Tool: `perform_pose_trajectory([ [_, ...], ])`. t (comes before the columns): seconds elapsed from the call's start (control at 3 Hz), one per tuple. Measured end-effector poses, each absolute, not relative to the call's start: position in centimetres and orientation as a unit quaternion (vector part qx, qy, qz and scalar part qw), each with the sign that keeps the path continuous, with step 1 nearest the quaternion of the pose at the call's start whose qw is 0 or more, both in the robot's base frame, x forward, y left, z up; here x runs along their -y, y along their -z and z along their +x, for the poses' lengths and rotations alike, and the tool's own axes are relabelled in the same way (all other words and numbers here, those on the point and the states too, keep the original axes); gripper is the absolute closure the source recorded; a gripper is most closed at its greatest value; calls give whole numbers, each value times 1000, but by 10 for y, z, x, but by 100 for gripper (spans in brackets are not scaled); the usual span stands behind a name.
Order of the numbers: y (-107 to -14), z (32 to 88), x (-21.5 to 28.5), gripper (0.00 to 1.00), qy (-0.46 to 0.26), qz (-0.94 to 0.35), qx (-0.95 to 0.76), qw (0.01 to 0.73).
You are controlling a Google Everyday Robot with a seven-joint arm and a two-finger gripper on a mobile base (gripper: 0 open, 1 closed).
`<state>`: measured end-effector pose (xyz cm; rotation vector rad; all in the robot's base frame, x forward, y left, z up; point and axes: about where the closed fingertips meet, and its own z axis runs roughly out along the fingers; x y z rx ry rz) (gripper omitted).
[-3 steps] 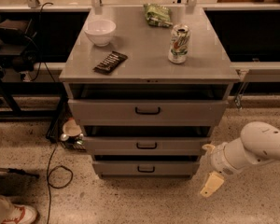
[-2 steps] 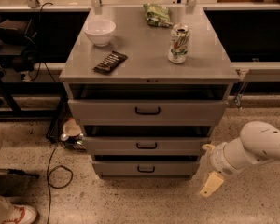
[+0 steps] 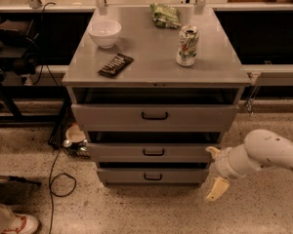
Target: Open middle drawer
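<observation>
Nearest, low on the right, the white arm's gripper (image 3: 211, 173) hovers just off the cabinet's right front corner, its two pale fingers spread apart and holding nothing. It is still edging left toward the drawers, so the pull has likely not started. The middle drawer (image 3: 117, 152) lies just left of it, between the other two drawers, its black handle (image 3: 153, 152) untouched. Farther back, the cabinet top (image 3: 151, 57) carries a bowl (image 3: 105, 33), chocolate bar (image 3: 115, 65), can (image 3: 187, 45) and green bag (image 3: 165, 14).

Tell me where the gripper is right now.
In the camera view the gripper is low on the right, open, just off the right ends of the middle drawer and the bottom drawer, touching neither handle.
</observation>
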<state>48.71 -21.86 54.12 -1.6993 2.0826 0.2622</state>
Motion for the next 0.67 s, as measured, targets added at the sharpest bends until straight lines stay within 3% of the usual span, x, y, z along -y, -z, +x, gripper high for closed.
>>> perform_pose_trajectory([
  [0.67, -497, 550, 219, 0, -48, -658, -713, 238],
])
